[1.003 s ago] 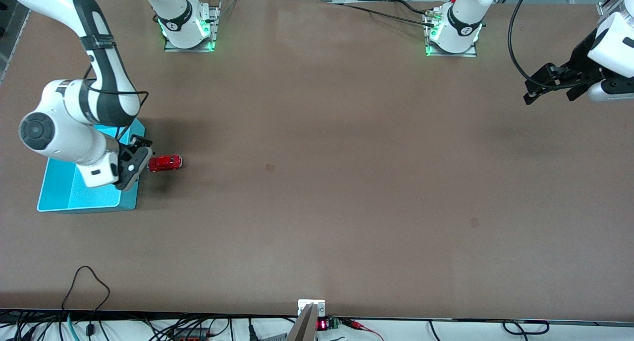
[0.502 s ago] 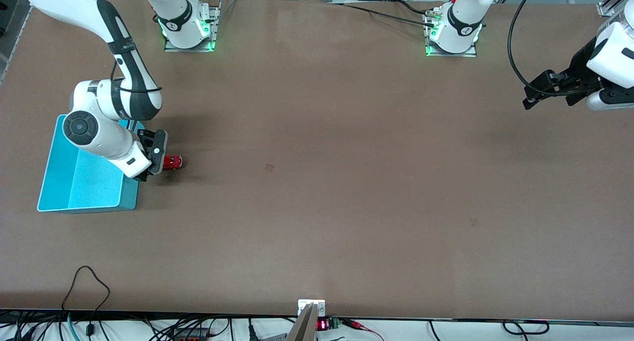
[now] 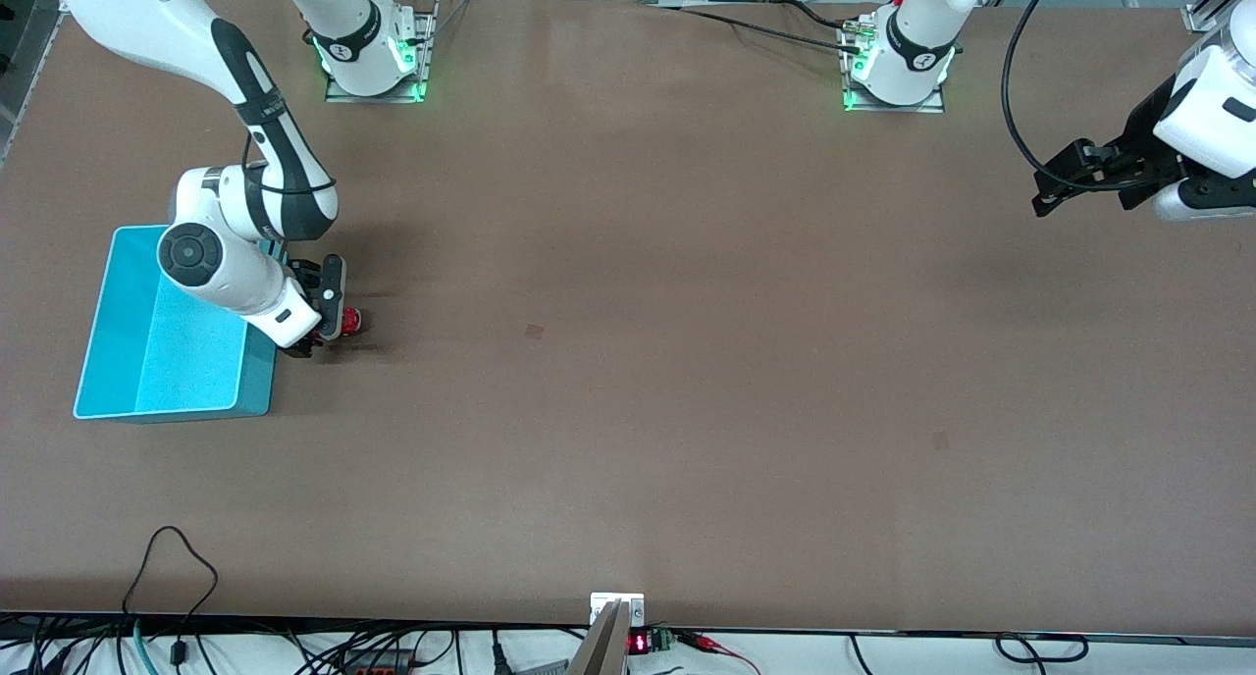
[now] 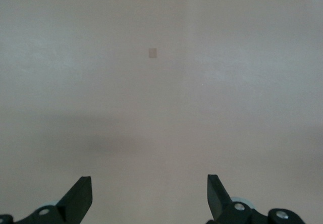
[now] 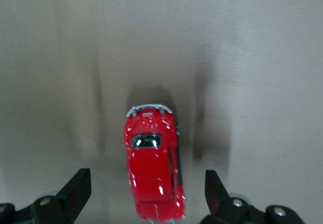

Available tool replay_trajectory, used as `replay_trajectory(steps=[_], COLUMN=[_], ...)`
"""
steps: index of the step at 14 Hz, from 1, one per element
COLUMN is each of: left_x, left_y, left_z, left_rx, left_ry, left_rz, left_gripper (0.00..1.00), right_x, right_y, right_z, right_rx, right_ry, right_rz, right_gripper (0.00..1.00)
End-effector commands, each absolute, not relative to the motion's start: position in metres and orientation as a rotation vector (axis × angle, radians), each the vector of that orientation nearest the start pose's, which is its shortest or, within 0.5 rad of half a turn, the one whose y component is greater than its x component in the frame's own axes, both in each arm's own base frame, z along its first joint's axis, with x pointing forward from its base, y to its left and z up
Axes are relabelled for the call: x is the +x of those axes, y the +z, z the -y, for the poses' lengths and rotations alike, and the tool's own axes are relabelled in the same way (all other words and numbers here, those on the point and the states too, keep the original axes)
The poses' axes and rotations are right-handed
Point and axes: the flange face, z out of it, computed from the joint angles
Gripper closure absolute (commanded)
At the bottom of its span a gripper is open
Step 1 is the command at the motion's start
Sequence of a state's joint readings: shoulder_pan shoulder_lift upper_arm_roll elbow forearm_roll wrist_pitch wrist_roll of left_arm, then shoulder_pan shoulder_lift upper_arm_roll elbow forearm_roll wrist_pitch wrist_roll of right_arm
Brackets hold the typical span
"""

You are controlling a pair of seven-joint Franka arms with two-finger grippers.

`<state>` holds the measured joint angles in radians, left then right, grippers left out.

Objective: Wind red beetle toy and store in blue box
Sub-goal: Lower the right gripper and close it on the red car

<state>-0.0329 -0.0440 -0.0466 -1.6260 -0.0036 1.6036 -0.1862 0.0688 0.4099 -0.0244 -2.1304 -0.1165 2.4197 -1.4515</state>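
1. The right claw hid most of the red beetle toy, which stood on the brown surface just beside the blue box, near the right arm's edge.
2. Its fingers were spread, flanking the toy.
3. The left claw waited, fingers apart, over the left arm's edge.

My table is a plain brown sheet; a small darker square patch sits near its middle; a second patch lies nearer the front camera, toward my left arm's end; along that near edge run black cables (loosely looped) and a small red-lit display.
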Motion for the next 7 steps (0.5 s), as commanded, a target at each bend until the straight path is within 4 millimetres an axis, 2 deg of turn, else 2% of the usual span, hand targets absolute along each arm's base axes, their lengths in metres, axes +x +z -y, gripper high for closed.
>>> replay_trajectory(steps=[1,4,5,6,7], left_x=[0.54,0.541,0.541,0.542,0.542], left_y=[0.633,0.632,0.633,0.633,0.633], left_z=[0.047,0.043,0.042,0.042,0.042], left_rx=[-3.12,-3.12,-3.121,-3.121,-3.121], left_ry=[-0.038,-0.032,-0.039,-0.045,-0.05], left_rz=[0.115,0.098,0.051,-0.03,-0.048], left_gripper=[0.0,0.0,0.0,0.0,0.0], right_x=[0.552,0.552,0.551,0.553,0.554], right_y=[0.188,0.177,0.177,0.18,0.186], right_z=[-0.023,-0.024,-0.024,-0.022,-0.022], right_rx=[2.171,2.14,2.14,2.126,2.122], right_ry=[-0.226,-0.206,-0.208,-0.202,-0.193], right_rz=[-2.282,-2.308,-2.308,-2.317,-2.315], right_gripper=[0.0,0.0,0.07,0.24,0.63])
